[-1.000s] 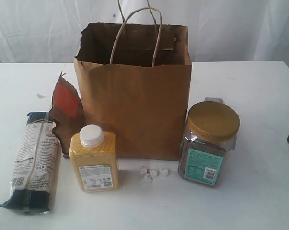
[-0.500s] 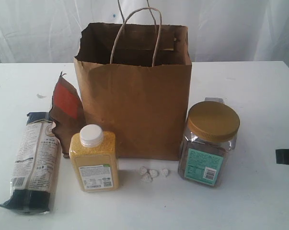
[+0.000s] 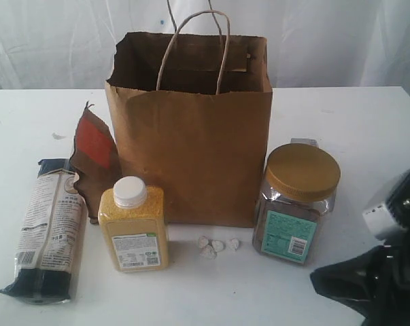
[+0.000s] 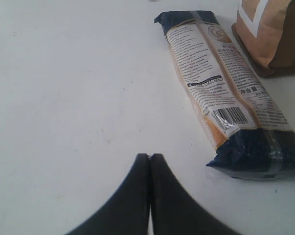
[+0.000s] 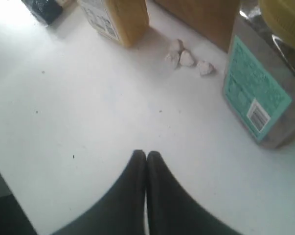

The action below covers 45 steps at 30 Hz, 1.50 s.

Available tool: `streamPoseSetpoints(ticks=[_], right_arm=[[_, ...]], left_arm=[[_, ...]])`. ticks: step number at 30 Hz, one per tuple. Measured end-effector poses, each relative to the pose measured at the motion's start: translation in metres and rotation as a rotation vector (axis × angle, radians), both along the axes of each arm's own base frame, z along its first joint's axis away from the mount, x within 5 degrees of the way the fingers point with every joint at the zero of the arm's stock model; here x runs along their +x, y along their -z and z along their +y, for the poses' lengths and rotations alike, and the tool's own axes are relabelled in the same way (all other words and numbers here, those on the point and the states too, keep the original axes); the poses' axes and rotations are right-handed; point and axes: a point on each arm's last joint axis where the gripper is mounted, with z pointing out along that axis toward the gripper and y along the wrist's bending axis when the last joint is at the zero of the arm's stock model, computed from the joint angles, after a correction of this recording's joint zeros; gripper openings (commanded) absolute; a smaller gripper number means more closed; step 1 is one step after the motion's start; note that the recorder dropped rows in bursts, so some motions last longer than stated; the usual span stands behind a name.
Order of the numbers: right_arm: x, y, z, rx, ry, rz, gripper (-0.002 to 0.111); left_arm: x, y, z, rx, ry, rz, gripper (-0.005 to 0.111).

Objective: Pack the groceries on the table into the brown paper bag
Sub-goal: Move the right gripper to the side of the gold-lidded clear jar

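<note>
The brown paper bag (image 3: 191,156) stands upright and open-topped at the middle of the table (image 3: 368,129). In front of it are a yellow-grain bottle (image 3: 133,227), tiny white lumps (image 3: 217,246) and a gold-lidded jar (image 3: 296,204). A long noodle packet (image 3: 48,231) lies at the left, and a brown-red pouch (image 3: 92,159) leans by the bag. My right gripper (image 5: 146,154) is shut and empty, low over bare table short of the lumps (image 5: 186,58) and the jar (image 5: 257,98). The left gripper (image 4: 149,156) is shut and empty beside the noodle packet (image 4: 225,98).
My right arm (image 3: 381,278) fills the lower right corner of the exterior view, just right of the jar. White curtains hang behind the table. The table's near edge shows in the right wrist view (image 5: 0,171).
My right arm has come in from the right edge of the exterior view and now sits large in the lower right corner. The groceries and bag have not moved.
</note>
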Motion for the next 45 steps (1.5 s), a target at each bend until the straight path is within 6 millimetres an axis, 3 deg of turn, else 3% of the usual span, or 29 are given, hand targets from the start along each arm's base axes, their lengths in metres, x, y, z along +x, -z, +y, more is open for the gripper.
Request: streamPoseSetpoints(ticks=[10, 15, 21, 28, 32, 39, 45], right_arm=[[0.044, 0.026, 0.007, -0.009, 0.138, 0.012, 0.000], [0.073, 0.033, -0.006, -0.092, 0.388, -0.045, 0.000], [0.093, 0.028, -0.030, -0.193, 0.660, -0.207, 0.000], [0.086, 0.020, -0.024, -0.127, 0.619, -0.191, 0.000], [0.075, 0.017, -0.013, -0.049, 0.505, -0.126, 0.000], [0.053, 0.028, 0.002, -0.008, 0.279, 0.030, 0.000], [0.051, 0.035, -0.002, -0.030, 0.333, 0.054, 0.000]], left_arm=[[0.000, 0.000, 0.000, 0.000, 0.000, 0.000, 0.000], [0.000, 0.000, 0.000, 0.000, 0.000, 0.000, 0.000], [0.000, 0.000, 0.000, 0.000, 0.000, 0.000, 0.000], [0.000, 0.000, 0.000, 0.000, 0.000, 0.000, 0.000], [0.000, 0.000, 0.000, 0.000, 0.000, 0.000, 0.000], [0.000, 0.000, 0.000, 0.000, 0.000, 0.000, 0.000], [0.000, 0.000, 0.000, 0.000, 0.000, 0.000, 0.000]])
